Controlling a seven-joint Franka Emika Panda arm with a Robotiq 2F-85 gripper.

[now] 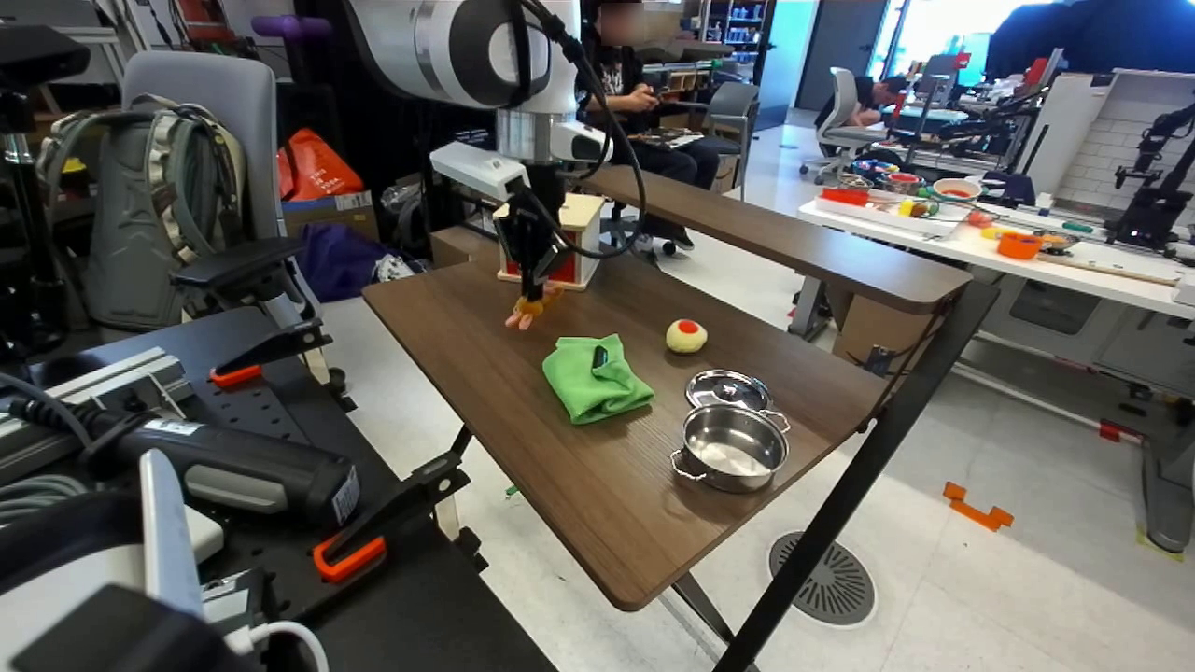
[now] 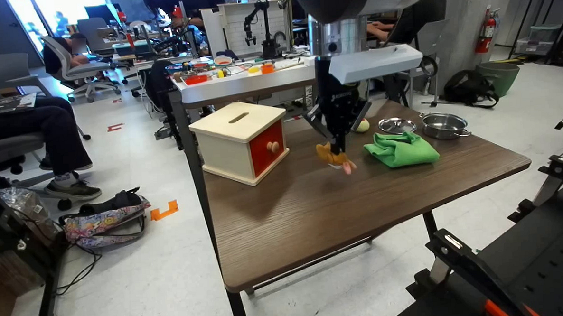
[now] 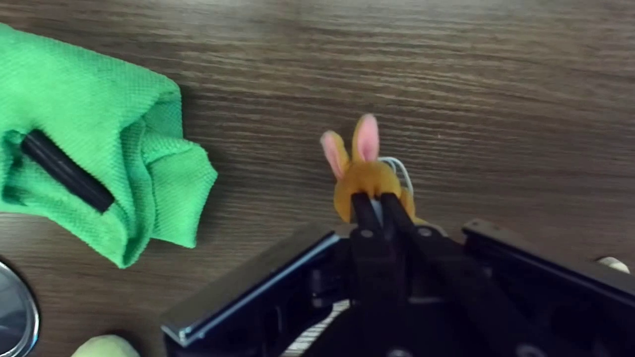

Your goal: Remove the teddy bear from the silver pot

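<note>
One gripper [image 1: 532, 293] is pinching the teddy bear [image 1: 528, 309] left of centre in an exterior view; between it and the silver pot [image 1: 735, 450] at lower right lies a green cloth [image 1: 590, 385], with a lid [image 1: 724, 385] just beside the pot.

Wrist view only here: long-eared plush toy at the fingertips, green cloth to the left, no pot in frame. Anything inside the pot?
Observer: Nothing visible. In an exterior view the two-handled silver pot shows a bare metal inside.
Operator: The lid at my lower left: on the pot or off?
Observer: Off. In both exterior views it lies on the wood-grain table beside the pot.
</note>
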